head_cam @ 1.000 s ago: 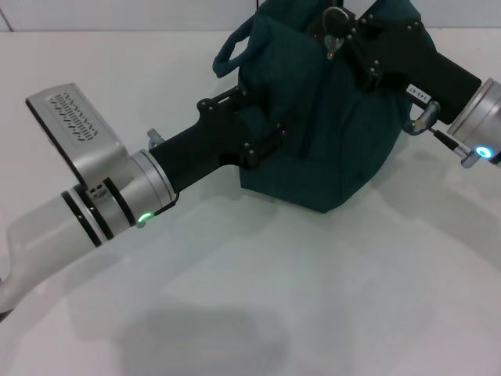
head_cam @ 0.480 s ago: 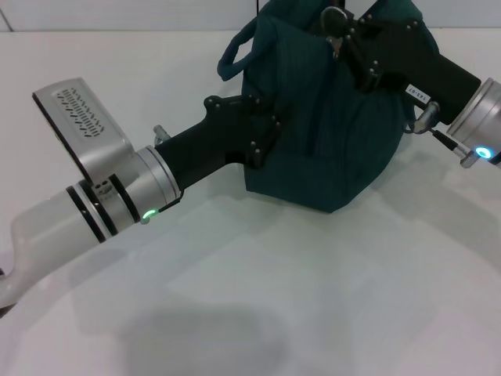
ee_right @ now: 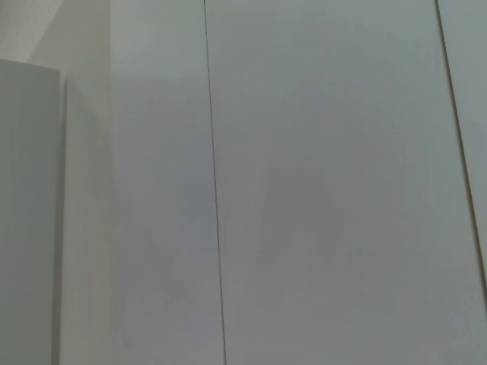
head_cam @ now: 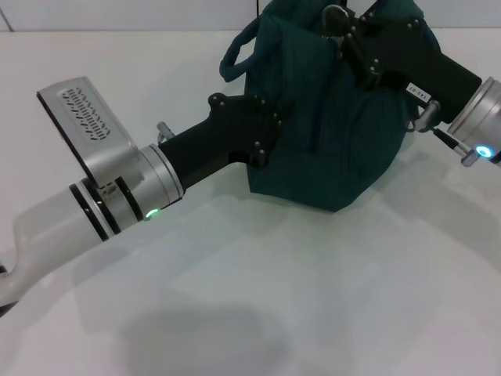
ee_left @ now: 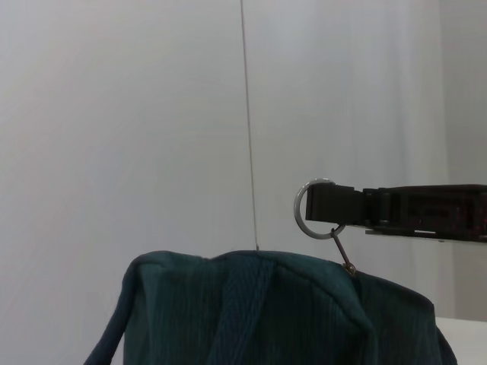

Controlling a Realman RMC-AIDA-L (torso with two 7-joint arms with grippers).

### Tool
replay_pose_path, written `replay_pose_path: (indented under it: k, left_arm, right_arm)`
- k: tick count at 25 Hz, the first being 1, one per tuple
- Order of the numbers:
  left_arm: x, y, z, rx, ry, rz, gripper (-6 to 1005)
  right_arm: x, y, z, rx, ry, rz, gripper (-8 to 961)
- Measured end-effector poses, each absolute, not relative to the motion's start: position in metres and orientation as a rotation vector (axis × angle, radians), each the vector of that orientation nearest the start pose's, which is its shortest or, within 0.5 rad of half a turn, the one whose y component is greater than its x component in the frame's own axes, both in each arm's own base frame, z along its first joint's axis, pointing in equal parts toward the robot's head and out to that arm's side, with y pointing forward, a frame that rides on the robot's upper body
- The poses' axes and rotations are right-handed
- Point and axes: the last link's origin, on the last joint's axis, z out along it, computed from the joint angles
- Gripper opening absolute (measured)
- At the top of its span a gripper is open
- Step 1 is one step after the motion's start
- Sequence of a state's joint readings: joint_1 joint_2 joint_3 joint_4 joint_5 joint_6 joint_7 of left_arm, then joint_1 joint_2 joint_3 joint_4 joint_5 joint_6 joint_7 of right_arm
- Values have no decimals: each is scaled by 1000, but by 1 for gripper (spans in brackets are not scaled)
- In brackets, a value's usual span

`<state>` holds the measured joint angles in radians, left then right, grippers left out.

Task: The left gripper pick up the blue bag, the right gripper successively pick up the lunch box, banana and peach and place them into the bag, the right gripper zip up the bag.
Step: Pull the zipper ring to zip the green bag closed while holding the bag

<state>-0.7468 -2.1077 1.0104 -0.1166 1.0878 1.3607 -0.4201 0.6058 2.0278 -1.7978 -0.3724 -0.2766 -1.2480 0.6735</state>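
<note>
The blue bag sits on the white table at the top centre of the head view, bulging and leaning. Its top edge and one handle fill the bottom of the left wrist view. My right gripper is at the bag's top, shut on the zipper's metal ring pull, which a thin link joins to the bag's top seam. My left gripper presses against the bag's left side, below the loop handle. The lunch box, banana and peach are hidden or out of view.
The white table spreads in front of the bag. My left arm's grey forearm lies across the left part. The right wrist view shows only a pale wall.
My left gripper has slid right and a little up along the bag's side. The bag has shifted slightly right with it. The right gripper has stayed on the ring pull.
</note>
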Motion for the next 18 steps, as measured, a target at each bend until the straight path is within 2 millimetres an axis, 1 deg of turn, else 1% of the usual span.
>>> replay_pose_path:
  k: [6, 18]
  left_arm:
    - [-217, 335, -90, -2349, -238, -969, 64]
    - [-218, 336, -89, -2339, -237, -963, 62]
  right_arm:
    - [185, 371, -32, -2207, 254, 1204, 6]
    - [187, 371, -33, -2206, 259, 1199, 6]
